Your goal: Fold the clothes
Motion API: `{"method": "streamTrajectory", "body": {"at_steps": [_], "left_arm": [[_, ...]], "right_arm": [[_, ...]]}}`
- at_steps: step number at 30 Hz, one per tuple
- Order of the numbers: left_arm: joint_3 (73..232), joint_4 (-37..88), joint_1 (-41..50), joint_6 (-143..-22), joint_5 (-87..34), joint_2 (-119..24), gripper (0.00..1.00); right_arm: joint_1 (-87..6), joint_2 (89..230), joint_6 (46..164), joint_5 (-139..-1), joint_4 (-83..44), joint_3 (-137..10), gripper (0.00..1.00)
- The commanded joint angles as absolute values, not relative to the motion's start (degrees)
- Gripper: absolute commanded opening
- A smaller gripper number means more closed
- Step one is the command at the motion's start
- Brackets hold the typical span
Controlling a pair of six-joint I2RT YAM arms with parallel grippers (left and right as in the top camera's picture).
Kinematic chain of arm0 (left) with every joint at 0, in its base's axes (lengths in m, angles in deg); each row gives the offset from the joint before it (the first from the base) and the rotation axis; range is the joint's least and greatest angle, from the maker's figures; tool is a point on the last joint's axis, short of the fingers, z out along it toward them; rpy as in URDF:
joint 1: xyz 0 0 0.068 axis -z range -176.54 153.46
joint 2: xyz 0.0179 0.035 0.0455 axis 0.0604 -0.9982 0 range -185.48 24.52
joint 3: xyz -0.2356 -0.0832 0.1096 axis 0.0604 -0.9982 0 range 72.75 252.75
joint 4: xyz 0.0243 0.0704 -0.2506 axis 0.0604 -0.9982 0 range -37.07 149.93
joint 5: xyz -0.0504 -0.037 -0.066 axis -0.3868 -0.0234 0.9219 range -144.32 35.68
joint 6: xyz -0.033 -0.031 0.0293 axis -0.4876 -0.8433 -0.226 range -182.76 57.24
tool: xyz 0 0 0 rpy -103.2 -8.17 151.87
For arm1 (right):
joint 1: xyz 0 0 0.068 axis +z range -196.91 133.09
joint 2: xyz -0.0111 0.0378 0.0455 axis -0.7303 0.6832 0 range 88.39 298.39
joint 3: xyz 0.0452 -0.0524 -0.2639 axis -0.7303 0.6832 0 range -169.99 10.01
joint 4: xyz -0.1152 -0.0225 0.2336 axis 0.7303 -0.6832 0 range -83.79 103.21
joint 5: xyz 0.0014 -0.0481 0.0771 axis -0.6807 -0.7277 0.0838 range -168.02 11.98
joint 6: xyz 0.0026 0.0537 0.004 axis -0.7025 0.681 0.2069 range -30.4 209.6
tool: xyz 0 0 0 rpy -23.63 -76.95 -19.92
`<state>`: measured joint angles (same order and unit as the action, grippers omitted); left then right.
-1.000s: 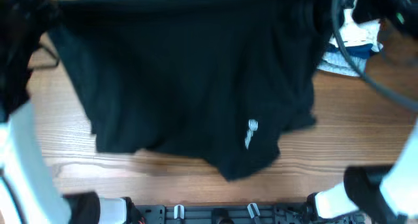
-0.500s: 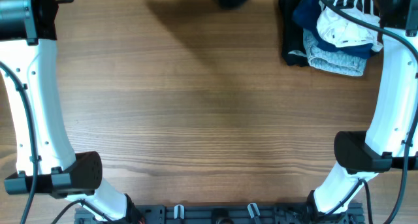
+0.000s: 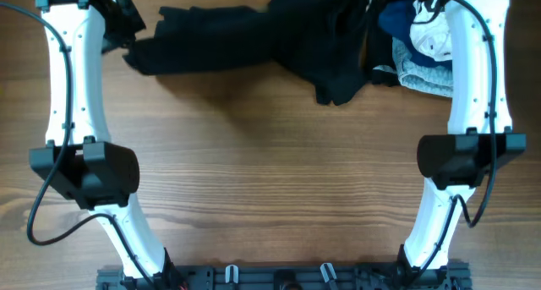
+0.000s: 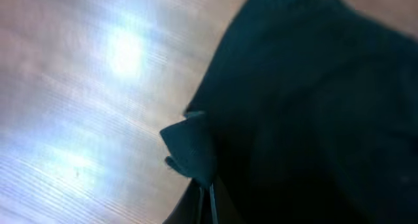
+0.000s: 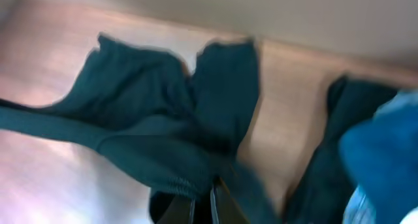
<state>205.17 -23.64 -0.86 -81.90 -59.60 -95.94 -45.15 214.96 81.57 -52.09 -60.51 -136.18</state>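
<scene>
Sagging soft and light along the far edge of the table (image 3: 270, 172), the black garment (image 3: 211, 41) seems clamped by the left gripper (image 4: 207, 203) and right gripper (image 5: 210, 208). Its corners make the best holds.

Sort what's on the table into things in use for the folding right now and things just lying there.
In use: black garment, left gripper and right gripper clamped on it.
Lying by: pile of clothes, far right, not gripped.
</scene>
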Motion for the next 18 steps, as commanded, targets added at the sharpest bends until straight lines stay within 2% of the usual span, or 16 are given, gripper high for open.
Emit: {"method": "streamTrajectory", "body": {"at_steps": [1,4,10,14,18], "left_arm": [[205.94,-28.93,-1.6,-81.17,-57.07,-93.67,0.04],[205.94,-36.26,-1.6,-81.15,-56.91,-93.65,0.04],[201.54,-36.65,-1.42,-80.72,-57.53,-87.79,0.04],[189.02,-36.58,-1.6,-81.41,-61.04,-77.58,0.04],[175.97,-35.05,-2.56,-83.86,-61.04,-68.78,0.04]], "right_arm": [[-45.85,212.33,79.76,-49.44,-66.12,-137.3,0.04],[-45.85,210.91,78.21,-49.46,-73.05,-137.3,0.04],[-45.41,207.07,80.68,-51.63,-78.95,-137.28,0.04],[-44.23,202.74,85.92,-56.68,-78.95,-135.48,0.04],[-41.5,194.32,90.45,-65.24,-78.93,-124.03,0.04]]}}
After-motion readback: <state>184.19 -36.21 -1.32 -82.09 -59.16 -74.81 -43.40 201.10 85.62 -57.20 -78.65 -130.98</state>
